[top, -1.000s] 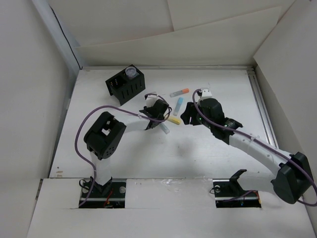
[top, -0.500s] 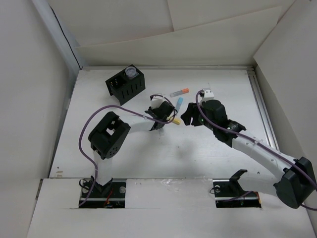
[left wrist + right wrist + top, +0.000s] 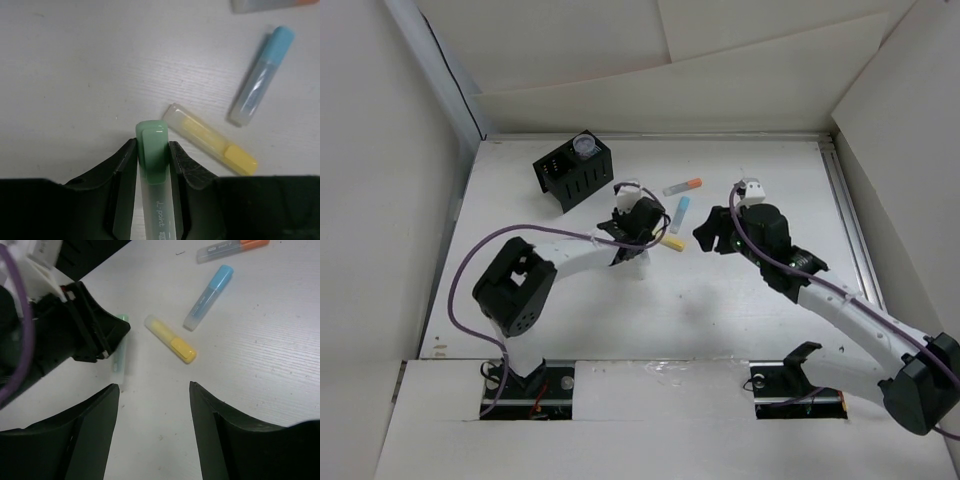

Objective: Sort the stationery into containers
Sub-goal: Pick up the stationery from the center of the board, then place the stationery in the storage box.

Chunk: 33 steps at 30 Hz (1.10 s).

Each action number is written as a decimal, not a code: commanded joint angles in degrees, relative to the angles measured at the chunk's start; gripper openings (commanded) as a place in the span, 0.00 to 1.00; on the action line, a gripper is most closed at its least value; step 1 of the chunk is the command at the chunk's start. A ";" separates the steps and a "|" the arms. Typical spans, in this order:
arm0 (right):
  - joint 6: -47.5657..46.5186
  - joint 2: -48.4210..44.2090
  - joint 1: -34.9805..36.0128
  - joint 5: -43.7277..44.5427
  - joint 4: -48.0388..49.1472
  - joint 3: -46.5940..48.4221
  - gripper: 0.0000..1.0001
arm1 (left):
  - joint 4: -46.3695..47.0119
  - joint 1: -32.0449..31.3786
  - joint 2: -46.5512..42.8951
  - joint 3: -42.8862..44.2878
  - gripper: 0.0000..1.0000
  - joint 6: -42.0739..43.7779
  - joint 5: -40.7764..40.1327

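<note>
- Stationery count: four marker sticks and one roll are seen.
- Container count: one black organiser (image 3: 573,170) is placed on the bench (image 3: 700,320), towards the far left corner. It is set well apart from the loose markers.
- Roll: one small pale round roll (image 3: 584,146) is housed in the organiser, in the compartment at its far corner.
- Pale green marker (image 3: 155,200): one item. It is clamped between the fingers of the left gripper (image 3: 152,146), which are closed tight against its two sides. The green cap projects past the fingertips. Whether the marker is lifted clear of the bench cannot be told.
- Yellow marker (image 3: 210,139): one item. It is laid flat on the bench, just beside the green cap and not touching it.
- Light blue marker (image 3: 260,75): one item. It is laid flat on the bench beyond the yellow marker, near it but apart, with the blue cap directed away from the arms.
- Grey marker with orange tip (image 3: 682,186): one item. It is laid flat on the bench beyond the light blue marker, nearest the back wall of the four.
- Right gripper (image 3: 153,385): its fingers are held wide apart above the bench, and nothing is gripped between them. The yellow marker is seen just ahead of the gap and the left gripper to one side.
- Loose items on the bench: three markers are counted.
</note>
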 commanded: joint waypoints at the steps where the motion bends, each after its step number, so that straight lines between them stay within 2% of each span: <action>1: 0.47 -1.33 -0.54 -0.83 3.49 -0.56 0.64 | 1.32 2.31 -9.22 1.39 0.10 0.00 -0.86; 8: 1.00 -1.86 -1.06 -0.83 4.11 -1.62 0.64 | 3.69 10.75 -13.37 5.52 0.10 1.84 -0.24; 9: 1.00 -1.86 -1.06 -0.83 4.11 -1.62 0.64 | 3.69 13.98 -13.98 6.31 0.10 1.84 0.90; 13: 1.00 -1.86 -1.06 -1.44 4.11 -1.62 0.64 | 5.19 19.54 -14.52 11.22 0.11 1.93 1.17; 16: 1.00 -1.86 -1.06 -1.44 4.64 -1.62 0.64 | 4.06 22.70 -12.06 15.62 0.13 3.51 -1.99; 24: 1.00 -2.39 -1.06 -1.97 4.64 -2.15 0.64 | -0.78 31.76 -2.66 29.08 0.14 7.20 -4.36; 33: 1.00 -2.39 -1.06 -2.50 4.64 -2.15 0.64 | -0.79 33.53 6.92 36.46 0.15 16.43 -13.85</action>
